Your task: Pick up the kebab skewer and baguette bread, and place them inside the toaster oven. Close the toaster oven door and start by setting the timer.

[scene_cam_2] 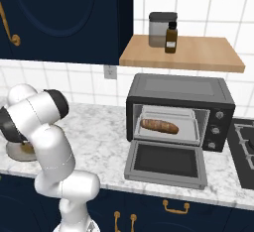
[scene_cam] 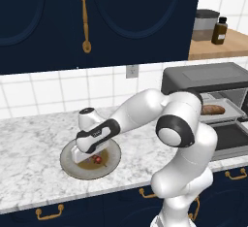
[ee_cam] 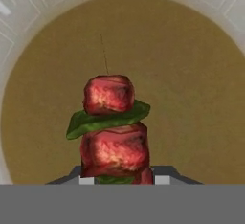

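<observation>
The kebab skewer (ee_cam: 114, 132) lies on the brown plate (scene_cam: 112, 159) left of the toaster oven (scene_cam_2: 179, 108) — light, thin, lumpy — so the end effector (ee_cam: 123, 180), narrowed around its chunks, should squeeze gently mid-stick.

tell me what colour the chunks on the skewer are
Red meat chunks with green leafy pieces between them on the skewer, clearest in the hand view.

My way along the marble counter (scene_cam_2: 99, 142) from the plate (scene_cam: 112, 160) near its front edge to the toaster oven (scene_cam_2: 179, 89) lies bare, its door (scene_cam_2: 166, 162) dropped flat toward that edge, the baguette bread (scene_cam_2: 158, 125) lying across the rack's middle, room left around it.
</observation>
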### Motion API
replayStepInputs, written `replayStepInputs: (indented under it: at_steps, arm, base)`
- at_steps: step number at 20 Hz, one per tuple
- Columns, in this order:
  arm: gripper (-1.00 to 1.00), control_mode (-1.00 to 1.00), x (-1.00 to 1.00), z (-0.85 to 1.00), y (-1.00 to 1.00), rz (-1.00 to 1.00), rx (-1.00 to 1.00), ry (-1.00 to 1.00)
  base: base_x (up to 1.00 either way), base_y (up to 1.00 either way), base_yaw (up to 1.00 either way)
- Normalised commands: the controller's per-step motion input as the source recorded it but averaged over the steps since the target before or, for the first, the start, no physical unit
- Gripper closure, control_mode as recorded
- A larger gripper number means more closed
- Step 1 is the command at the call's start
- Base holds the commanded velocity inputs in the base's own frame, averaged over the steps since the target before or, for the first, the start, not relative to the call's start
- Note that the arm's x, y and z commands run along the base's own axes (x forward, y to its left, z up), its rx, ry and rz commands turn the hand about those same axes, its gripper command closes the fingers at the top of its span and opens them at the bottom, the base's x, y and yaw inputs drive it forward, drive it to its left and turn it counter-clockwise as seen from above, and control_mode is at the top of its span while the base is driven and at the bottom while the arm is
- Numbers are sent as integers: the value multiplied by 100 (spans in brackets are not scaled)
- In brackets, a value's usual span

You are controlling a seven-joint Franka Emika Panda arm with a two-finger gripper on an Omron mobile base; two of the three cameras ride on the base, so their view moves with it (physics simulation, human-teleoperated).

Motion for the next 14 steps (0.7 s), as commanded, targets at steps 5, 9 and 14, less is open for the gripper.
replayStepInputs:
  at_steps: [5, 9, 14]
  arm:
    - [100, -100, -3, 25, -5, -3, 0, 1]
    - [100, -100, -25, 68, -29, -10, 3, 0]
    - [100, -100, -7, 67, -60, -17, 6, 4]
  base:
    - [0, 0, 0]
    - [0, 0, 0]
    - [0, 0, 0]
